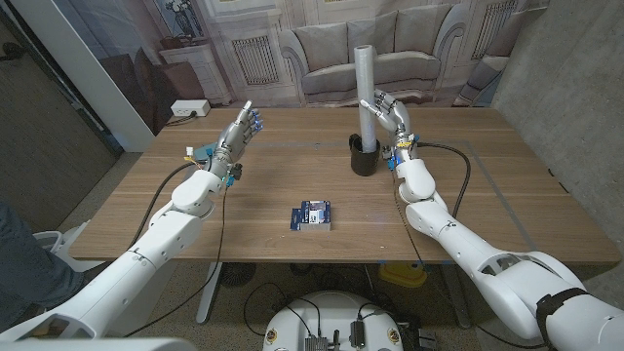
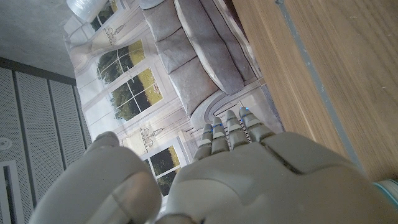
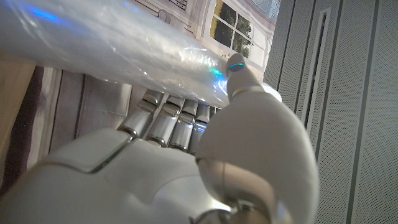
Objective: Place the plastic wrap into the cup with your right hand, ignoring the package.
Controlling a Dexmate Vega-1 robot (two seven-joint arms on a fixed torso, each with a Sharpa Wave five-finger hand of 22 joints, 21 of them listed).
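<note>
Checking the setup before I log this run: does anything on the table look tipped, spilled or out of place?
Nothing stands out. The plastic wrap roll stands upright in the black cup, with the right hand around it. The package lies flat mid-table, apart from both. The left hand is raised and holds nothing.

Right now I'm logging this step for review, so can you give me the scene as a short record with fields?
roll: plastic wrap roll stands upright with its lower end in the black cup
right hand: right hand grips the roll above the cup
left hand: left hand raised over the table, holding nothing
package: small package lies on the table in front of the cup, untouched
</note>
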